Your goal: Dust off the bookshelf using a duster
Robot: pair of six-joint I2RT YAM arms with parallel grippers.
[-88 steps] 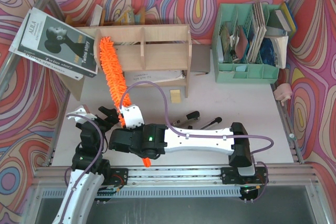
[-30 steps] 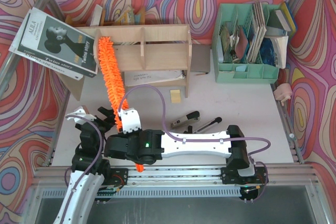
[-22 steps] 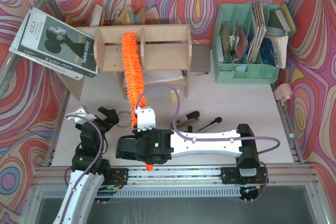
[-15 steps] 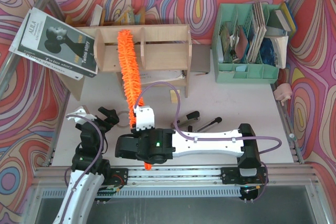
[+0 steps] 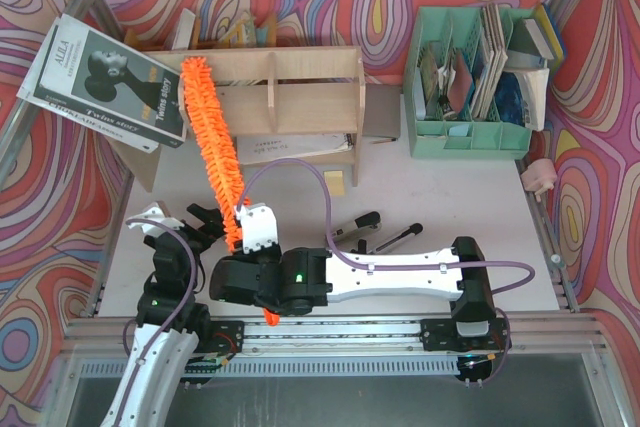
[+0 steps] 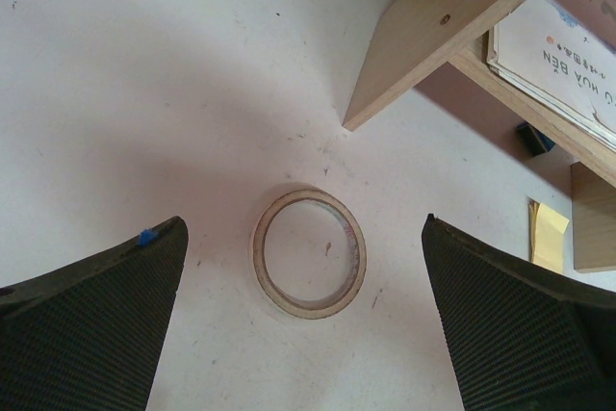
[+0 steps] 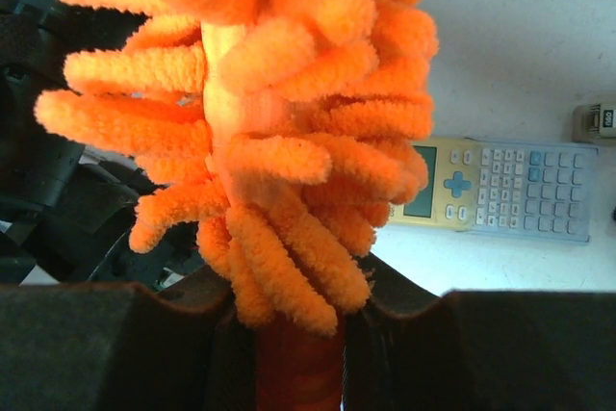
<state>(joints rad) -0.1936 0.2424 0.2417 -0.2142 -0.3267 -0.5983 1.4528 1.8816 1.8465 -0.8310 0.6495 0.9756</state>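
Swung back from the right part of the left bay, the duster (image 5: 213,142) now lies across the left end of the bookshelf (image 5: 310,59), upper left of frame.
Its handle sits clamped in the right gripper (image 5: 243,230); the left gripper (image 5: 203,219) hangs wide and empty, lower left. Dusting looks midway, with the right bays seemingly left.

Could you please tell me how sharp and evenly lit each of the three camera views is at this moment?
Top external: evenly lit and sharp, the bookshelf crisp, no glare. Left wrist: a broad soft shadow lies across the table, yet the ring is in focus. Right wrist: the duster fills the view, bright and fairly sharp; the calculator behind it looks slightly soft.
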